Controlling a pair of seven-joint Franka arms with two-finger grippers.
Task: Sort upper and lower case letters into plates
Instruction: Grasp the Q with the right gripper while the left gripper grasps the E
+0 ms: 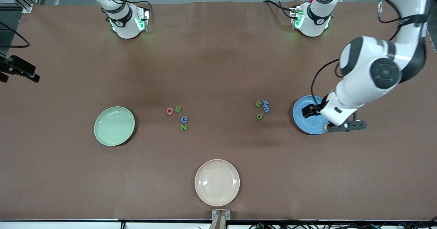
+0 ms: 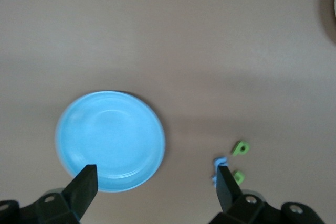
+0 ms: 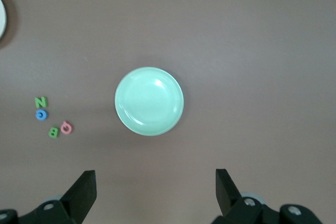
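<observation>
Capitals Q (image 1: 169, 111), B (image 1: 178, 108), G (image 1: 184, 119) and N (image 1: 183, 127) lie mid-table, beside the pale green plate (image 1: 114, 125). Lowercase u (image 1: 258, 104), x (image 1: 266, 102), m (image 1: 266, 109) and p (image 1: 259, 116) lie beside the bright blue plate (image 1: 304, 119). Both plates hold nothing. My left gripper (image 2: 157, 182) hangs open over the blue plate's edge (image 2: 110, 140), nothing between its fingers. My right gripper (image 3: 156, 182) is open and empty, high above the table near the green plate (image 3: 149, 102).
A cream-white plate (image 1: 217, 182) sits near the table's front edge, nearer the front camera than the letters. The left arm's elbow (image 1: 379, 68) looms over the left arm's end of the table. Both arm bases stand along the back edge.
</observation>
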